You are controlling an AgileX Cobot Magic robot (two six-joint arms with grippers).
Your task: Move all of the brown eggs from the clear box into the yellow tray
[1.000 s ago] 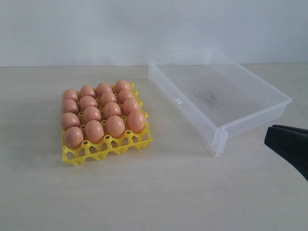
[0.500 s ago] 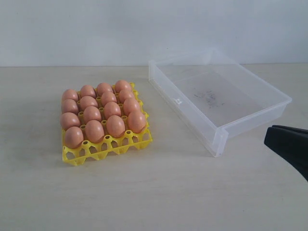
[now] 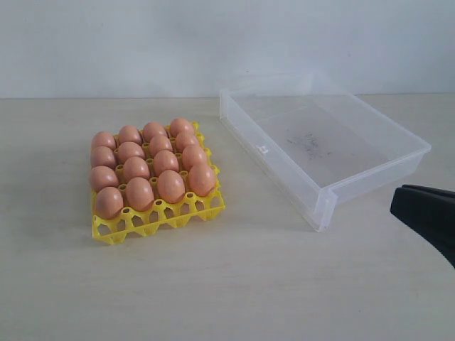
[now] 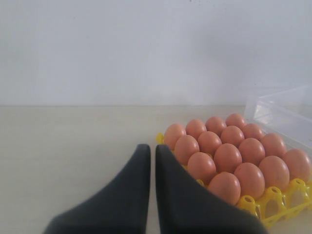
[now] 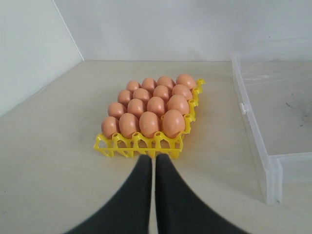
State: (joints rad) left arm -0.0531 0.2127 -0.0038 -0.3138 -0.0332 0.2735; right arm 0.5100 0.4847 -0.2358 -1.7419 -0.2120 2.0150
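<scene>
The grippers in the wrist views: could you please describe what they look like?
The left gripper and the right gripper look alike: each has two matte black fingers, broad at the base and tapering to narrow rounded tips. No cables or markings show.

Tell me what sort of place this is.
Most likely a robot test bench, not a kitchen: a bare pale table against a blank white wall, holding only a yellow tray of brown eggs and an empty clear box, with the black right gripper at the edge.
</scene>
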